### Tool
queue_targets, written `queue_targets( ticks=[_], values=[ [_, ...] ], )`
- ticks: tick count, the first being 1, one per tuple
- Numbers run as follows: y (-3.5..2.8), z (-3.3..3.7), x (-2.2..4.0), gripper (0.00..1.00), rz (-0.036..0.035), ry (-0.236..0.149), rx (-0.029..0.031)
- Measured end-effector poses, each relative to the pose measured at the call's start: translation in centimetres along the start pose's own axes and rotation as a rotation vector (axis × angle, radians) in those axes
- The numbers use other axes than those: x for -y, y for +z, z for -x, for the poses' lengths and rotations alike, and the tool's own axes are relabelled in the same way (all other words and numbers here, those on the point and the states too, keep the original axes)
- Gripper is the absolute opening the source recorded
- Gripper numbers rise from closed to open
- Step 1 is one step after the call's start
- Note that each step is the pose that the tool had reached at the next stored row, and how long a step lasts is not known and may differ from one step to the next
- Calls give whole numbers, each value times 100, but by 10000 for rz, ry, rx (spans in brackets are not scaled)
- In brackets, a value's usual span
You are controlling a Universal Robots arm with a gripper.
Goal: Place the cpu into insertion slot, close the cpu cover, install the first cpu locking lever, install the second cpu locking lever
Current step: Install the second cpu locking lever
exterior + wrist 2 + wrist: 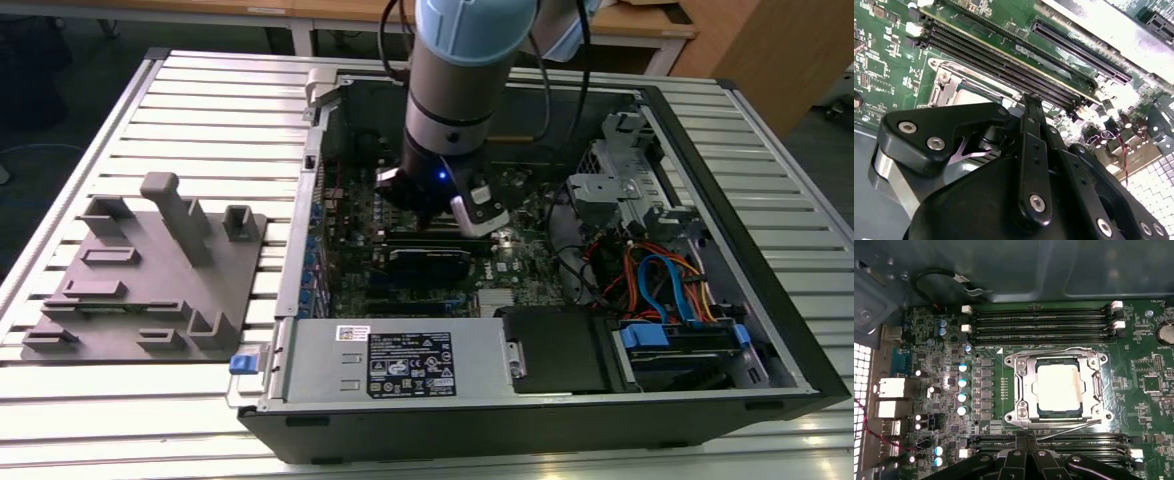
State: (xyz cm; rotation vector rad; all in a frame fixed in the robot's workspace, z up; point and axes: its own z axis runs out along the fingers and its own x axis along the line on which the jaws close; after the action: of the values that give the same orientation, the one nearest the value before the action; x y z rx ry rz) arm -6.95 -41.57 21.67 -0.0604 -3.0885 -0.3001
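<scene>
In the first wrist view the cpu (1060,388) lies flat in the insertion slot (1010,416), silver top up. The cpu cover (1026,385) is down around it as a metal frame. One thin wire lever (1054,351) runs along the socket's far side. Another lever (1074,427) slants along the near side, its end by my fingertips. My gripper (1027,439) is shut, its fingers pressed together at the socket's near edge, just above the board. The second wrist view shows the gripper (1032,100) beside the socket frame (954,87). In the exterior view the gripper (430,218) is low inside the computer case.
Long black memory slots (1039,320) flank the socket on both sides. The case holds a power-supply box (400,362) at the front and a drive cage with coloured cables (667,280) on the exterior view's right. A grey fixture plate (147,280) sits outside on the left.
</scene>
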Motion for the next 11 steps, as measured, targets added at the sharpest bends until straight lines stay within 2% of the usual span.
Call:
queue_targets(
  ticks=[6,11],
  values=[
    [27,-38,55,10,197,13,-5],
    [76,-64,83,10,285,47,-1]
  ],
)
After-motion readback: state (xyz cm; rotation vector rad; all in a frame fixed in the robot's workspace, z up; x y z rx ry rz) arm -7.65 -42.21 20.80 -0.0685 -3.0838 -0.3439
